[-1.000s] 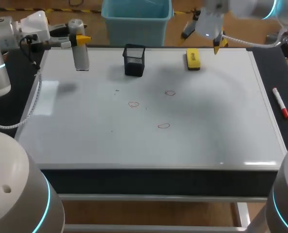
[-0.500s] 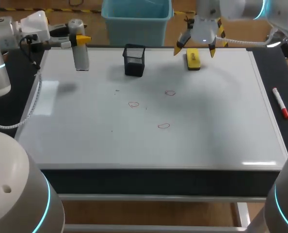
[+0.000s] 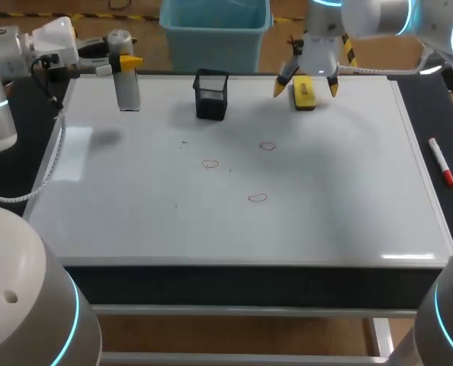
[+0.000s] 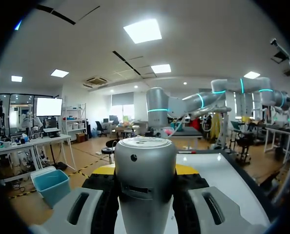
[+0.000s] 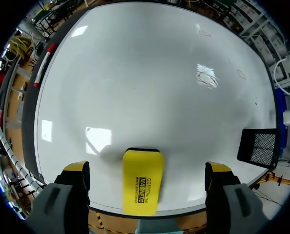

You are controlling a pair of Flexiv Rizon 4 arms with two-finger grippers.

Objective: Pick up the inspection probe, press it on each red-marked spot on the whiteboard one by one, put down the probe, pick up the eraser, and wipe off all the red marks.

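The silver cylindrical inspection probe (image 3: 127,85) is held upright above the whiteboard's far left corner, with my left gripper (image 3: 124,62) shut on its upper part. In the left wrist view the probe (image 4: 145,190) fills the space between the fingers of that gripper (image 4: 145,170). The yellow eraser (image 3: 303,92) lies at the far edge of the whiteboard (image 3: 348,198). My right gripper (image 3: 305,81) hangs open just over it, one finger on each side. From the right wrist, the eraser (image 5: 142,184) lies between the spread fingers (image 5: 77,169), untouched. Three red marks (image 3: 267,146), (image 3: 210,163), (image 3: 257,197) sit mid-board.
A black mesh cup (image 3: 211,94) stands at the far edge between probe and eraser, also visible beside the right gripper (image 5: 258,146). A red marker (image 3: 441,162) lies off the board's right edge on the dark table strip.
My right gripper has come down to straddle the eraser. The left arm and probe have not moved.
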